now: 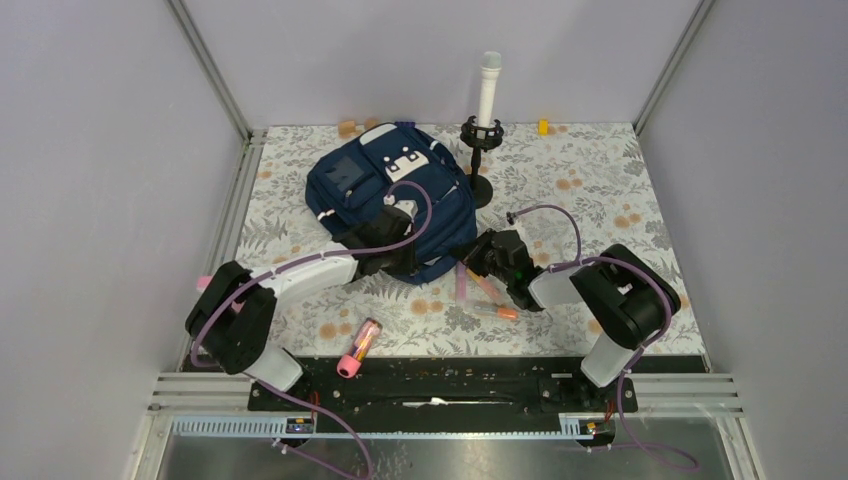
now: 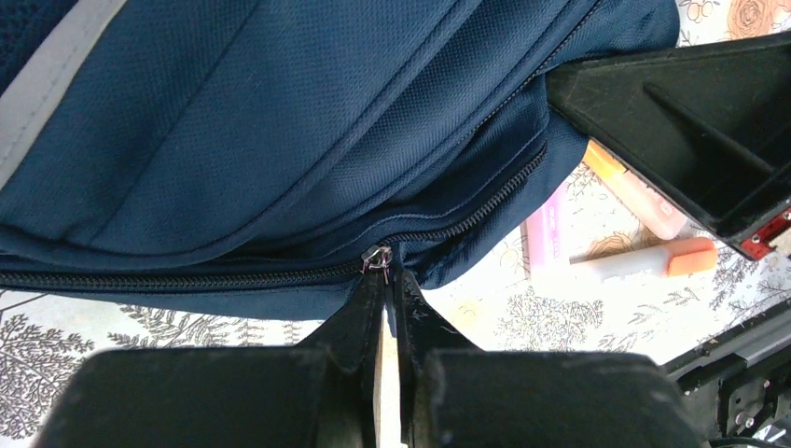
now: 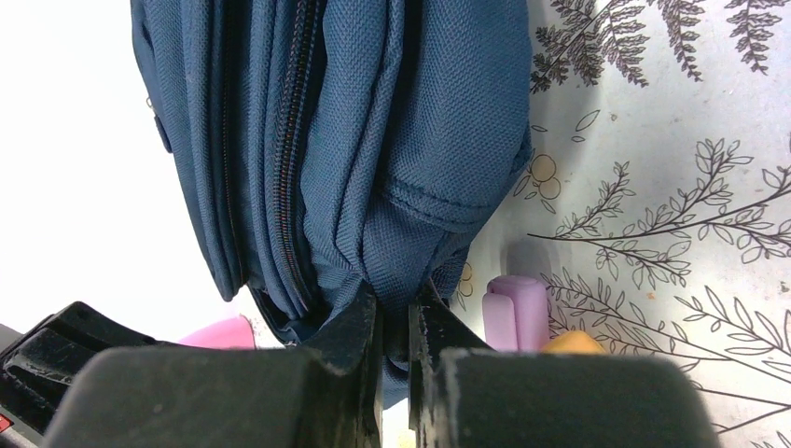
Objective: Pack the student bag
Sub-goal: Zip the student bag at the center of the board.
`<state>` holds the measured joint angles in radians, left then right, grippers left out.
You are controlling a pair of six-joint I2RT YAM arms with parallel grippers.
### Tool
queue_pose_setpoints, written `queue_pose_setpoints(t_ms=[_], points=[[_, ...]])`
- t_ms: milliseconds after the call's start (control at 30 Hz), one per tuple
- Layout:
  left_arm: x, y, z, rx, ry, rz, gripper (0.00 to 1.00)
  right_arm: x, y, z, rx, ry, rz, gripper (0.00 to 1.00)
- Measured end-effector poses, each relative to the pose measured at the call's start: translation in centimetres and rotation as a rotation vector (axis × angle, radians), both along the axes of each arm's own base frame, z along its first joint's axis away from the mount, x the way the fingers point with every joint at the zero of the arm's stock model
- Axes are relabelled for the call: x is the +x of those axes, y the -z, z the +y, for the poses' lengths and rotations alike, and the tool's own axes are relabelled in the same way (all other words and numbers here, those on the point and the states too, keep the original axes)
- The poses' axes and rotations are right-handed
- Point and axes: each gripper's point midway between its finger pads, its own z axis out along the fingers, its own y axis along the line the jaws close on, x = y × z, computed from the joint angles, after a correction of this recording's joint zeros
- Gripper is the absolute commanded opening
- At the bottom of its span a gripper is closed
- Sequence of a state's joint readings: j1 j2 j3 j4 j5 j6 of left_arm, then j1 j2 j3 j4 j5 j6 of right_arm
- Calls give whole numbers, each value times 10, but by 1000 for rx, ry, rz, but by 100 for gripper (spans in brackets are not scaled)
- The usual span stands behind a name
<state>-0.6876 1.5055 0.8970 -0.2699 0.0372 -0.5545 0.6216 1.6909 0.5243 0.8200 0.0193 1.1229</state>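
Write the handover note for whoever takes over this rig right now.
Left pincer: shut on the zipper pull at the student bag's near edge.
Right pincer: shut on the bag's fabric at its near corner.
The bag lies flat on the table. Three pens lie beside the right pincer, and a pink-capped tube of coloured pencils lies nearer the front.
Done: both pincers grip the bag.
Left: work the zip, load the pens and tube.

Woven navy cloth, matt and finely grained, on the student bag (image 2: 280, 140), a metal zipper pull (image 2: 378, 259) (bright, faintly shiny), a smooth floral-printed table cover (image 1: 600, 180), dull metal rails (image 1: 210, 70).
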Motion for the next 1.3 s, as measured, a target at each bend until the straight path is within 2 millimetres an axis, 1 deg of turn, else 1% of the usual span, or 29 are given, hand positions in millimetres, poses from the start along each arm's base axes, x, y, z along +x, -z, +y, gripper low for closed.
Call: queue_pose_setpoints(t_ms=[200,233,267,300,333,367,400,467,533,567,633,767,800,833,900,967,1000,1067,1133,1233,1300], points=[[1,5,-6,30,2,8,0,0,2,0,-19,7,-4,0],[1,5,-6,34,1,8,0,0,2,0,-22,7,-7,1],[1,5,-6,39,0,8,3,0,2,0,-27,7,-10,8],[1,5,-5,44,-2,6,14,-1,3,-1,-35,6,-12,16],[0,5,-4,48,-2,5,28,-1,2,-1,-41,5,-15,20],[0,5,-4,54,3,2,41,-2,0,-1,-50,2,-22,32],[-2,3,-4,58,9,0,55,-3,-3,-2,-60,-5,-34,42],[-8,-1,-1,74,29,-5,72,-7,-12,-4,-85,-16,-61,58],[-11,-14,-2,63,41,-27,89,-14,-27,-8,-109,-31,-98,67],[-12,-22,-2,57,48,-45,96,-17,-39,-9,-120,-45,-131,71],[-14,-44,0,49,65,-87,99,-22,-59,-12,-137,-61,-187,76],[-12,-93,13,57,71,-182,99,-29,-96,-27,-197,-71,-305,78],[-12,-106,18,66,74,-205,99,-31,-103,-32,-212,-72,-330,78],[-11,-115,23,71,73,-220,99,-33,-109,-35,-222,-73,-349,78],[-10,-133,37,90,68,-250,99,-39,-113,-42,-249,-80,-374,77],[-6,-144,54,111,47,-266,99,-45,-111,-47,-279,-95,-377,76],[-4,-148,66,127,28,-274,99,-49,-108,-48,-299,-108,-372,75],[-1,-152,85,152,-8,-286,99,-57,-100,-44,-332,-147,-359,75],[4,-160,106,174,-59,-315,99,-73,-88,-31,-369,-216,-332,74],[9,-177,128,191,-121,-390,99,-93,-81,-6,-399,-312,-318,73],[10,-183,140,208,-149,-440,99,-106,-80,16,-411,-377,-314,72]])
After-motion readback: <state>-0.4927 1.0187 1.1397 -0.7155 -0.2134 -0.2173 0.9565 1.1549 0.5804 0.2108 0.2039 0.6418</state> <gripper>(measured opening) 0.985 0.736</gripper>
